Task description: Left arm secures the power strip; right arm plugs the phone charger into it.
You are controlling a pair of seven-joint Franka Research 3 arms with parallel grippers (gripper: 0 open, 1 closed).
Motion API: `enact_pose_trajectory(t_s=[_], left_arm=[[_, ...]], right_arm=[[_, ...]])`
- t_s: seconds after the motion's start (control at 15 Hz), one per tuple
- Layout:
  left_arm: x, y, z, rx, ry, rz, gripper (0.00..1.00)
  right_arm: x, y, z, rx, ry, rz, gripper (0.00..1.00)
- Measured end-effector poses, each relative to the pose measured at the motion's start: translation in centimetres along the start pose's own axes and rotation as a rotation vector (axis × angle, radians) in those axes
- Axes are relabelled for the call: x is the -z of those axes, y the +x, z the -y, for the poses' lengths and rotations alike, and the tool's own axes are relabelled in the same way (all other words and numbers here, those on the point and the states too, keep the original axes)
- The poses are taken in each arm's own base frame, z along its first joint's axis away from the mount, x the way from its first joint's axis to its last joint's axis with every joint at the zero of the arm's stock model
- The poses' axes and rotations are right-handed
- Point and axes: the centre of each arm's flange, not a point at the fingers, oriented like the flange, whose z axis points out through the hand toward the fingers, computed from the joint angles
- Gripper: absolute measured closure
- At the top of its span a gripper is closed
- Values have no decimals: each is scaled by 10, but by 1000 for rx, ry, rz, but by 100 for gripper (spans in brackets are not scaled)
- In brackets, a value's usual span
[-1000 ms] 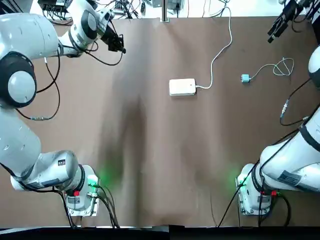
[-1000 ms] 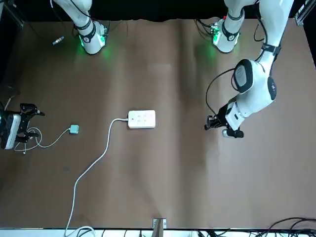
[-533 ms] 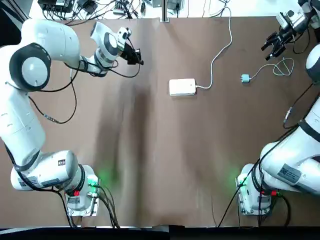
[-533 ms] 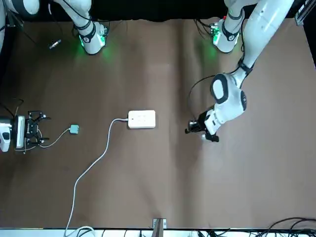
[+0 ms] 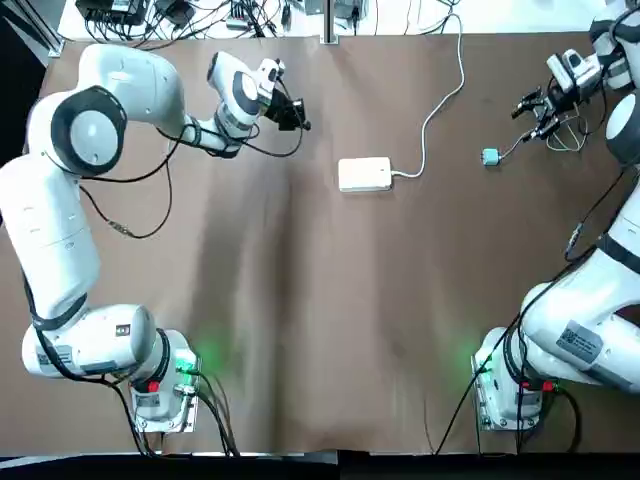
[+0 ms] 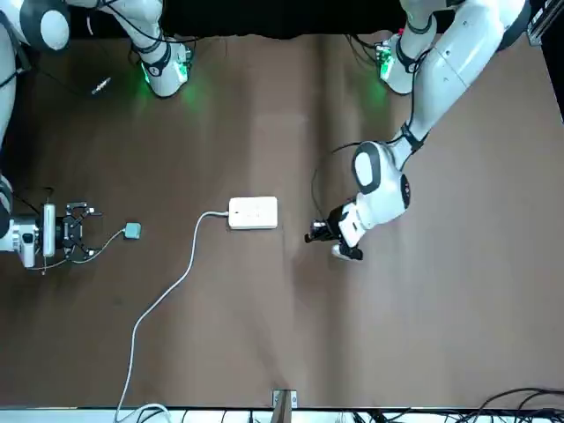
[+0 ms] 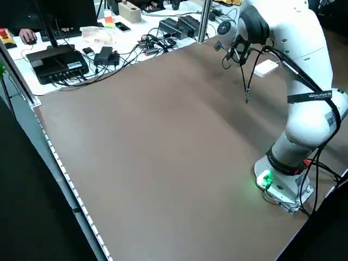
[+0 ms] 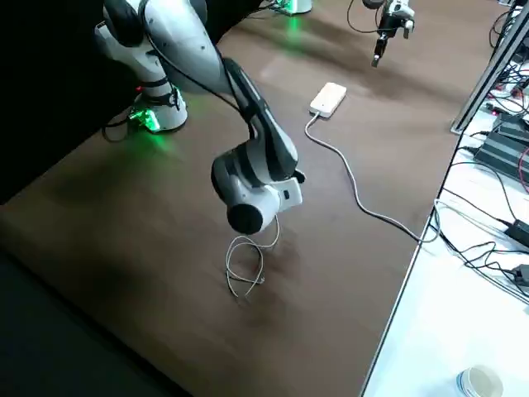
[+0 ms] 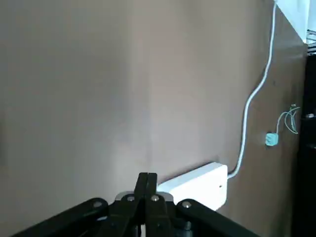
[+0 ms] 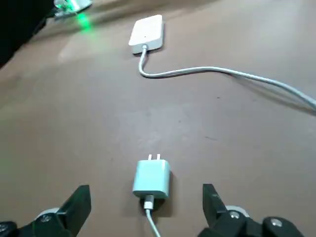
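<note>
Across the robot's workspace, a broad brown desk (image 5: 400,300) is spanned by the two arms. At its far edge, a white side table (image 7: 125,38) is covered with tangled black cables, and a monitor (image 7: 62,12) is held up on it.

By the left arm (image 5: 45,230), the left pincer (image 5: 306,125) has been carried closer to the power strip since the earlier frame; it is now held above the desk, just to the strip's left and a little farther from the robot. It is kept narrow, with the fingers together and nothing gripped. By the right arm (image 5: 600,320), the right pincer (image 10: 147,190) has been brought in nearer to the phone charger. Its fingers are spread wide, and nothing is held between them.

The white power strip (image 5: 365,174) is laid flat near the middle of the desk, untouched, exactly where it was seen before. Its thick white cord (image 5: 424,140) is run from one short end to the far edge. A person's hand (image 7: 27,36) is seen at the side table.

Smallest of all, the light-blue phone charger (image 10: 151,177) is left unmoved on the desk, to the right of the strip and well apart from it, its prongs turned toward the strip's side. Its thin cable (image 5: 570,137) is looped beneath the right pincer.
</note>
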Motion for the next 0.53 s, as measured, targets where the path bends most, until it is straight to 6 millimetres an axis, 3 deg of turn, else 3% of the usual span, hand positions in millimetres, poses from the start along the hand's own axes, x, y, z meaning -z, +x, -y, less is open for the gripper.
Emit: enact_pose_trajectory(t_s=[0.53], left_arm=[[-91,-50,-62,26,-90,77,99]], right_arm=[[-47,-35,-3,170,-3,-190,0]])
